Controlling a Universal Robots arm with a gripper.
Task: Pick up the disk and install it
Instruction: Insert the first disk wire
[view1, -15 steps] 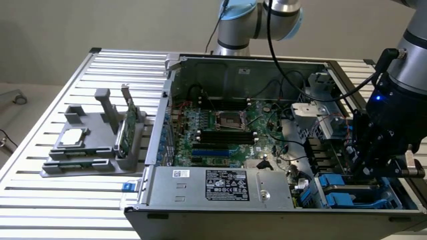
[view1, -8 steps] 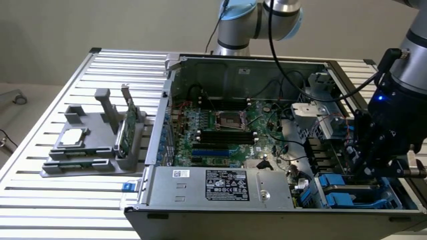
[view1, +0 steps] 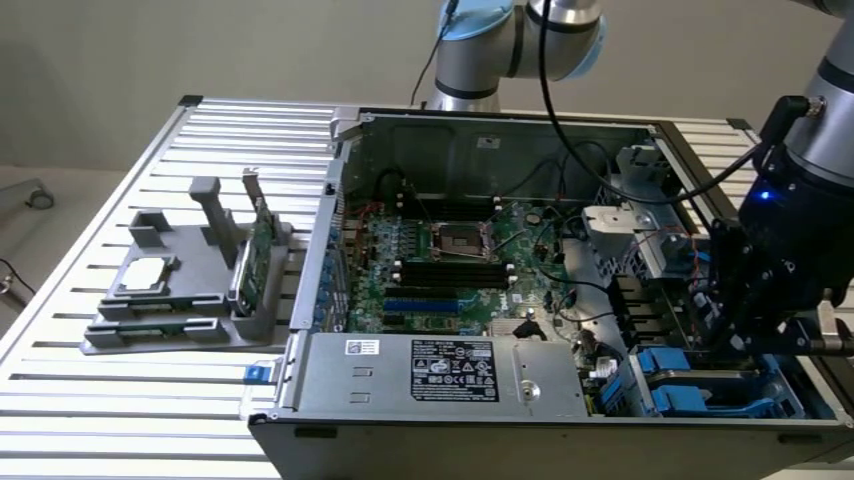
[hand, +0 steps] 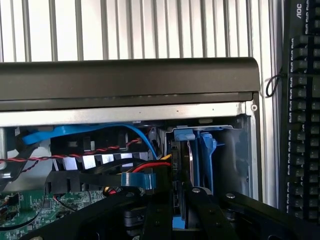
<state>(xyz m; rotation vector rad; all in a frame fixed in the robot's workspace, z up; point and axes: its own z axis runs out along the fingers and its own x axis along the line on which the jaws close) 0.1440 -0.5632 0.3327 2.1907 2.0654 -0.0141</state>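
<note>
A big metal table (view1: 160, 150) with long slats held everything. On it lay an open computer case (view1: 534, 400), tipped on its side so the insides showed. A green board (view1: 441, 260) full of small parts covered the floor of the case. A grey power box (view1: 441, 370) with a white label sat along the near side of the case.

On the exterior view's left, apart from the case, stood a grey holder (view1: 187, 300). A small square silver chip (view1: 144, 272) rested on it, and a thin green card (view1: 254, 262) stood upright in it.

The robot arm reached down into the case's near corner on the exterior view's right. Its black claw (view1: 747, 300) hung over the blue drive slots (view1: 694, 385) there. In the wrist view the claw (hand: 172, 200) was clenched around the disk (hand: 179, 170), which stood on its edge between the black fingers (hand: 205, 205). The disk sat low in the drive bay, just beside a blue carrier (hand: 205, 150) near the case wall. Red, black and blue wires (hand: 75, 150) ran beside the bay. A black keyboard (hand: 302, 110) lay outside the case.
</note>
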